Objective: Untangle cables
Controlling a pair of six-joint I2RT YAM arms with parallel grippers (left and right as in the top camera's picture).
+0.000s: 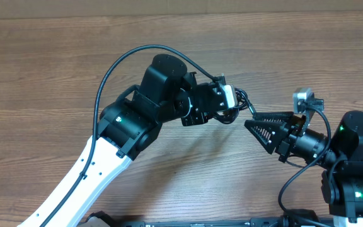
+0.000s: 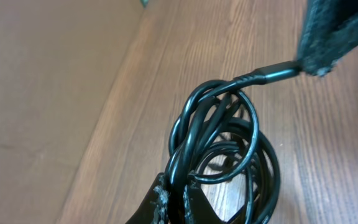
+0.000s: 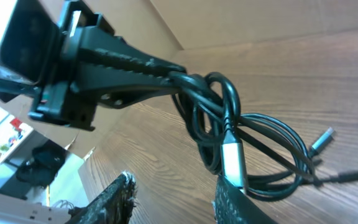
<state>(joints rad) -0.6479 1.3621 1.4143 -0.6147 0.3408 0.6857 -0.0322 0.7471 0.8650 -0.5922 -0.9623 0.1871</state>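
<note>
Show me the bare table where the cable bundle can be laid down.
Free: the wide table strip along the far edge, and the patch left of the left arm. Crowded: around the cables, between left pincer and right pincer.

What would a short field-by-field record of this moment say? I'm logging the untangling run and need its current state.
left gripper: shut on the cables
right gripper: open, facing the bundle
silver plug: beside one right finger, not clamped
cable state: loops wound together, not separated
plug ends: two lie loose on the table
</note>
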